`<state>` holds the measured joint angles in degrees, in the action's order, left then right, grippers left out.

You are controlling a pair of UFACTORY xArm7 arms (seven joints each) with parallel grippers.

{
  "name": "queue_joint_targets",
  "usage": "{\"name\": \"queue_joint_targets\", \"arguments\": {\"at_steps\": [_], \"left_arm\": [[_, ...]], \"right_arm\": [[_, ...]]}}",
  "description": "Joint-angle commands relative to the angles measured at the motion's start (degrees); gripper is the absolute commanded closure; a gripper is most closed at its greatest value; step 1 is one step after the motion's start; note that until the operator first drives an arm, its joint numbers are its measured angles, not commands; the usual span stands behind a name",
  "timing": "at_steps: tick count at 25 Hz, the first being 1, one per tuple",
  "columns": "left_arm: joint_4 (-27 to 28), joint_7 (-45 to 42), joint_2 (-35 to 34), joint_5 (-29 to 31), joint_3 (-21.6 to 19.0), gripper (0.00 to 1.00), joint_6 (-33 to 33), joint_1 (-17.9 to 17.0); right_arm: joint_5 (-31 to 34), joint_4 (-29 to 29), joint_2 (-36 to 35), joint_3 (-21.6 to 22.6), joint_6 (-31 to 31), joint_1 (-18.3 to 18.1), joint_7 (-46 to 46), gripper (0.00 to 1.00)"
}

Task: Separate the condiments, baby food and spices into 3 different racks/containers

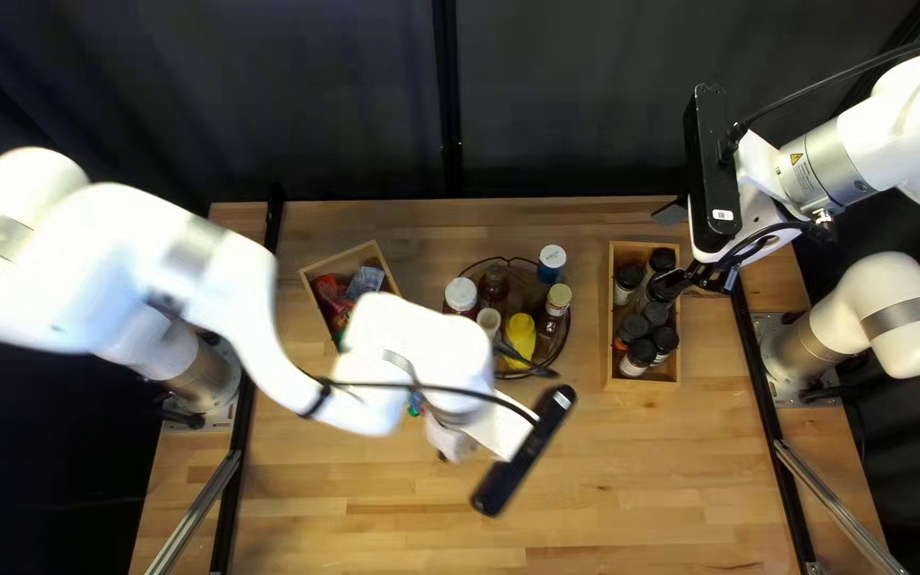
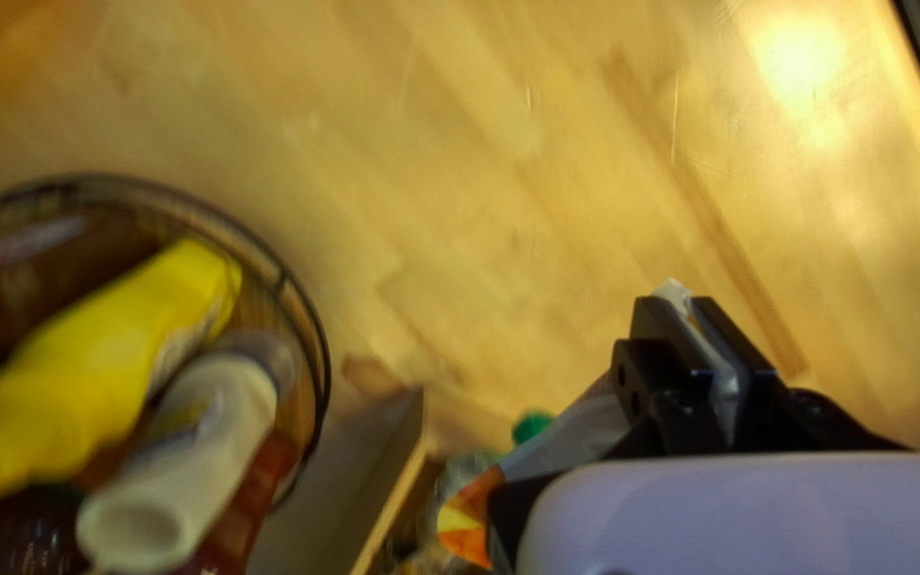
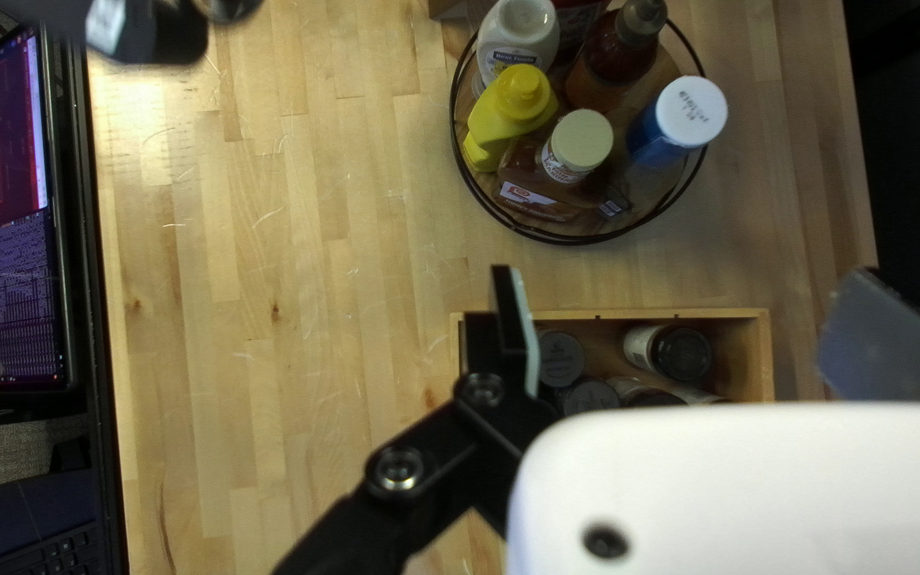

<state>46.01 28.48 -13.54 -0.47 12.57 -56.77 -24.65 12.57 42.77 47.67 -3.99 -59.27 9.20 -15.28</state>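
In the top left view my left gripper (image 1: 494, 428) is over the table's middle, its fingertips hidden. In the left wrist view my left gripper (image 2: 684, 306) is shut on the thin edge of a grey-and-orange pouch (image 2: 585, 434). A green cap (image 2: 531, 426) shows beside it. My right gripper (image 1: 676, 247) hangs by the spice box (image 1: 611, 309); in the right wrist view my right gripper (image 3: 694, 304) is wide open and empty, above dark-lidded jars (image 3: 680, 352). Condiment bottles, one yellow (image 1: 521, 337), fill the round wire rack (image 1: 569, 332). Colourful pouches (image 1: 366, 281) lie in the left wooden box (image 1: 338, 262).
The wire rack's rim (image 3: 567, 240) stands close to the spice box's wall (image 3: 609, 315). A blue bottle with a white lid (image 3: 691, 112) rises at the rack's edge. My left arm reaches over the left box. A laptop (image 3: 7, 213) is beyond the table's edge.
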Motion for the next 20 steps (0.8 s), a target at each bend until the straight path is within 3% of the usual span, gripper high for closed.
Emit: {"name": "queue_joint_targets", "arguments": {"at_steps": [1, 6, 8, 9, 10, 11, 12, 20], "left_arm": [[-9.7, 4.9, -7.9, 4.0, 3.1, 1.00, 1.5, 3.3], [-16.0, 9.1, -8.5, 5.7, 6.2, 0.99, 7.1, 5.4], [-16.8, 9.9, -6.8, 5.2, 6.5, 0.92, 9.1, 5.0], [-16.7, 10.0, -6.0, 5.0, 6.3, 0.77, 9.6, 4.6], [-16.5, 10.0, -5.5, 4.8, 6.2, 0.34, 9.7, 4.4], [-15.6, 9.6, -4.6, 4.6, 5.7, 0.24, 9.4, 3.9], [-15.0, 9.3, -4.3, 4.6, 5.5, 0.00, 9.0, 3.7], [-6.0, -1.7, -6.9, 4.0, 1.4, 0.00, -3.4, 3.8]], "right_arm": [[0.0, 0.0, 0.0, 0.0, 0.0, 0.0, 0.0, 0.00], [0.0, 0.0, 0.0, 0.0, 0.0, 0.0, 0.0, 0.00], [0.0, 0.0, 0.0, 0.0, 0.0, 0.0, 0.0, 0.00], [0.0, 0.0, 0.0, 0.0, 0.0, 0.0, 0.0, 0.00], [0.0, 0.0, 0.0, 0.0, 0.0, 0.0, 0.0, 0.00], [0.0, 0.0, 0.0, 0.0, 0.0, 0.0, 0.0, 0.00], [0.0, 0.0, 0.0, 0.0, 0.0, 0.0, 0.0, 0.00], [0.0, 0.0, 0.0, 0.0, 0.0, 0.0, 0.0, 0.00]]}}
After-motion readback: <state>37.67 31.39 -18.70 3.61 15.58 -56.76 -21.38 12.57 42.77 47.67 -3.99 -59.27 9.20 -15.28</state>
